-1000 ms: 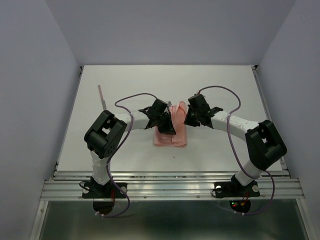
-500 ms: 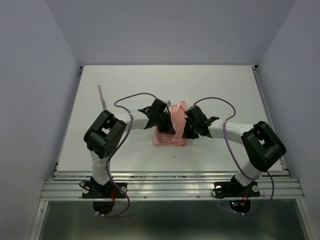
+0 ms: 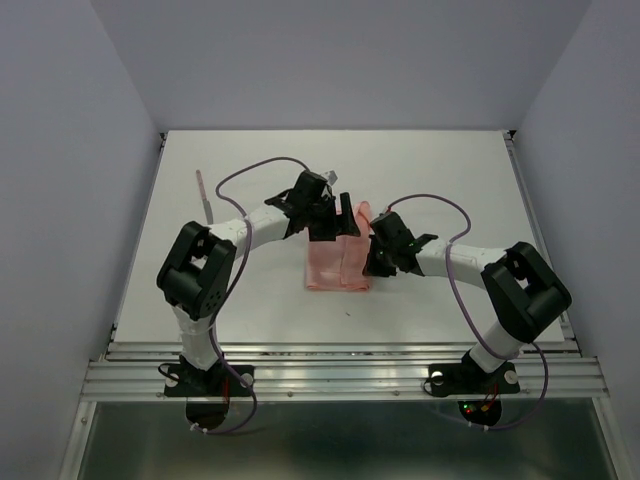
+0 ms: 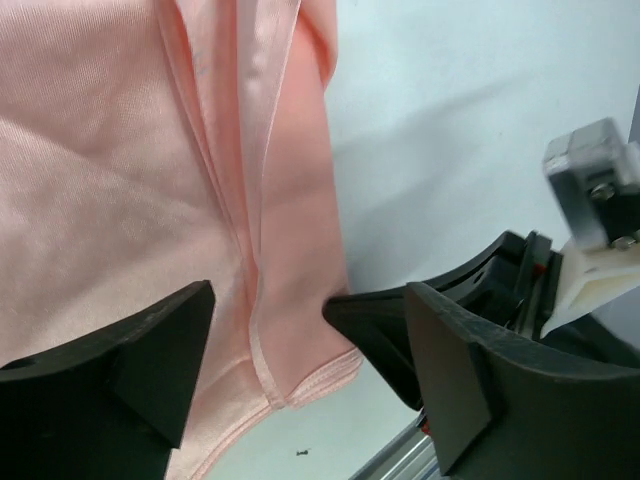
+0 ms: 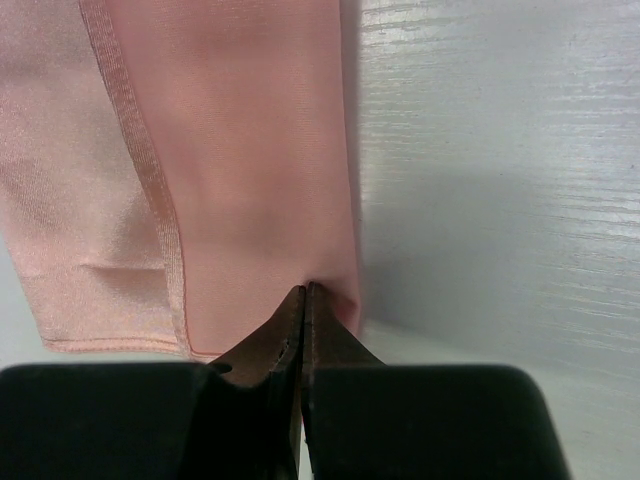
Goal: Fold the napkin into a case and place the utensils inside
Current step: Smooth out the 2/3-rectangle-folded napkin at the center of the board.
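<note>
The salmon-pink napkin lies folded into a long strip in the middle of the table, its folds and hemmed edges close up in the left wrist view. My left gripper hovers open over its far end, its fingers spread wide with only cloth below. My right gripper is shut, its tips pressing down on the napkin at its right folded edge. One thin pinkish utensil lies far off to the left.
The white table has raised rails along its left and right sides and a metal rail at the near edge. Purple cables loop over both arms. The right arm's black gripper body shows close beside my left fingers.
My left gripper has opened, let go of the napkin and drawn back toward the far side. The right gripper came down, already shut, on the napkin's right edge.
</note>
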Controlling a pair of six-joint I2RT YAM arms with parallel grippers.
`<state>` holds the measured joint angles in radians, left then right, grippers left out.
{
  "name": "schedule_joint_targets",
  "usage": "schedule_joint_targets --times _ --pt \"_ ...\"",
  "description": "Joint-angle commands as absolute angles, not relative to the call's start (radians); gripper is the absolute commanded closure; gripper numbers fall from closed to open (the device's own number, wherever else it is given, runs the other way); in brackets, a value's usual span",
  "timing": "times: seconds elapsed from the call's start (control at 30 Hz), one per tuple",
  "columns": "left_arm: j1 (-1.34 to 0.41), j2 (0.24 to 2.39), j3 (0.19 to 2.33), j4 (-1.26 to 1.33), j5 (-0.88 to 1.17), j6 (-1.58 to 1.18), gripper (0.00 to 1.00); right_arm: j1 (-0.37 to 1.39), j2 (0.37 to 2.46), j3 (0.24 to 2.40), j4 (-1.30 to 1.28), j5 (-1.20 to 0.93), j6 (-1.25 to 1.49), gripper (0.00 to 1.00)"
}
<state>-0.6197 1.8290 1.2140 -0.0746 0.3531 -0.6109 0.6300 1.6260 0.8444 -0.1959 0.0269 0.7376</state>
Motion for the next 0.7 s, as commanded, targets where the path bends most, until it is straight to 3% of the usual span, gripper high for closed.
schedule_joint_targets --times 0.0,0.17,0.43,0.67 --pt "-0.609 1.865 1.331 -0.084 0.338 -0.580 0.07 0.637 1.649 0.831 -0.189 0.037 0.729 0.99" --pt "-0.591 1.977 1.434 -0.120 0.311 -0.569 0.08 0.637 1.646 0.834 -0.193 0.038 0.726 0.99" --pt "-0.571 2.083 1.548 -0.149 0.313 -0.554 0.17 0.637 1.652 0.850 -0.202 0.032 0.723 0.99" --pt "-0.549 2.120 1.571 -0.153 0.310 -0.551 0.32 0.646 1.655 0.851 -0.209 0.037 0.726 0.99"
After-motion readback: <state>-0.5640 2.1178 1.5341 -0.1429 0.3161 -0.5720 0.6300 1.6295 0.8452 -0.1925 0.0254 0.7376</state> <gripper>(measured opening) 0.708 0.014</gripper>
